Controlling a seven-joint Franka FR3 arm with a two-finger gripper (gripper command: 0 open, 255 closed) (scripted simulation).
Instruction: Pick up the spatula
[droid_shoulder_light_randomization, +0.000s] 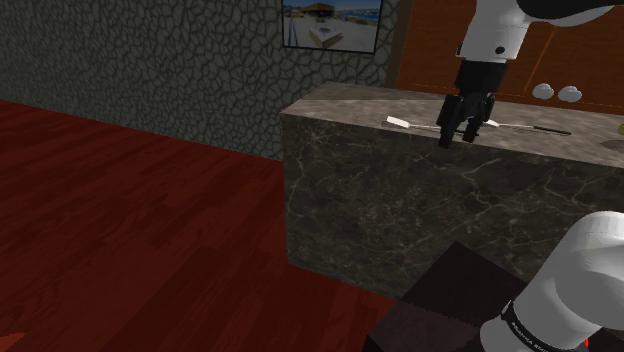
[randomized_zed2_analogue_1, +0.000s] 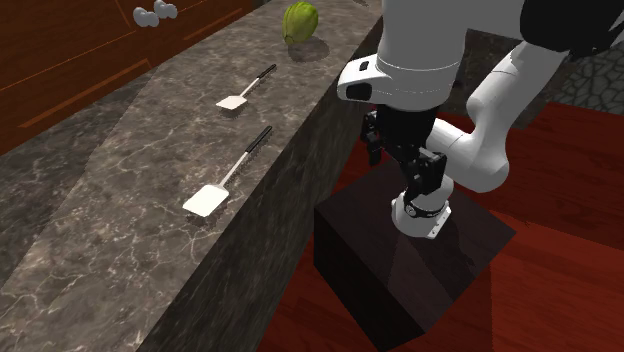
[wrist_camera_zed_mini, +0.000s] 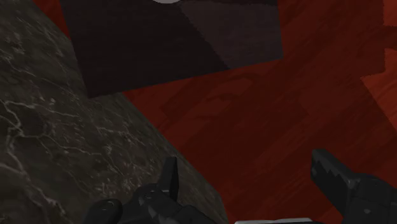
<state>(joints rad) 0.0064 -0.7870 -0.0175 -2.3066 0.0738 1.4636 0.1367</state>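
The spatula (randomized_zed2_analogue_1: 222, 183) lies flat on the dark marbled bench (randomized_zed2_analogue_1: 100, 250), close to the edge that faces my stand (randomized_zed2_analogue_1: 400, 270). It has a white flat head, a thin shaft and a dark handle, and in the shoulder view its head (droid_shoulder_light_randomization: 398, 122) shows pale on the bench top just to the left of my pincer (droid_shoulder_light_randomization: 458, 135). A second spatula (randomized_zed2_analogue_1: 246, 90) of the same make lies further along the bench, roughly in line with the first and apart from it. Past that one sits a round green thing (randomized_zed2_analogue_1: 300, 20), and two white knobs (randomized_zed2_analogue_1: 155, 13) show against the brown wooden panels behind the bench. My pincer (randomized_zed2_analogue_1: 405, 165) hangs off the bench's front edge, above the stand and the red wooden floor (randomized_zed2_analogue_1: 570, 200), well apart from the spatula and touching nothing. Its fingers (wrist_camera_zed_mini: 331, 175) are spread with nothing between them; below them I see the bench's edge, the floor and a corner of the stand. On the stone wall beyond the bench's end hangs a framed picture (droid_shoulder_light_randomization: 330, 22).
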